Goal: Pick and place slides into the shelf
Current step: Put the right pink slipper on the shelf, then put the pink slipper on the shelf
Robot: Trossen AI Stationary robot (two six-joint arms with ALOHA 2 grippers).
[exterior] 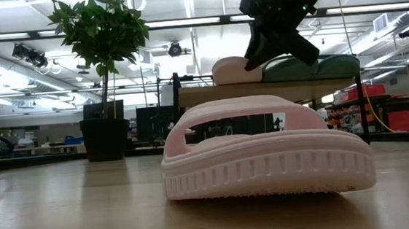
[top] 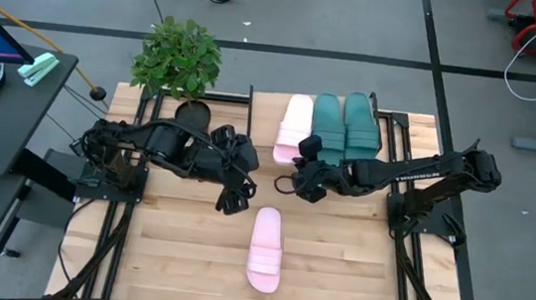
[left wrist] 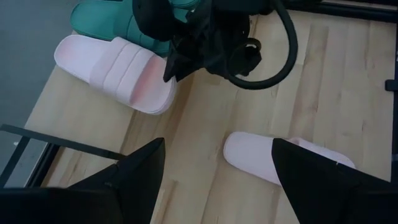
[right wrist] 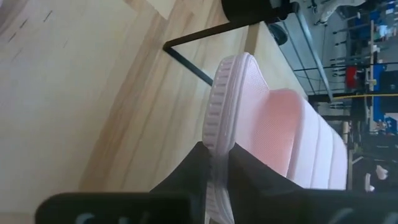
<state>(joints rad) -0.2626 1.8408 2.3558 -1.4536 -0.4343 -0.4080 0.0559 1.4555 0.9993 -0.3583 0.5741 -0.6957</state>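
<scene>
Now the right gripper (top: pixel 304 161) pinches a pink slide (top: pixel 293 127) on the shelf (top: pixel 405 125).
Beside it lie two green slides (top: pixel 342 125); left gripper (top: pixel 232 201) hangs spread wide to the left of the other pink slide (top: pixel 267 249).

Three slides (top: pixel 325 126) are set side by side on the shelf (top: pixel 407 130) at the far side; a fourth slide (top: pixel 266 250) is laid near, alone on the table (top: pixel 177 260).

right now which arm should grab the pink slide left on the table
Left. Its open gripper hangs up to the left of that pink slide, while the right gripper is shut on the other pink slide at the shelf.
</scene>
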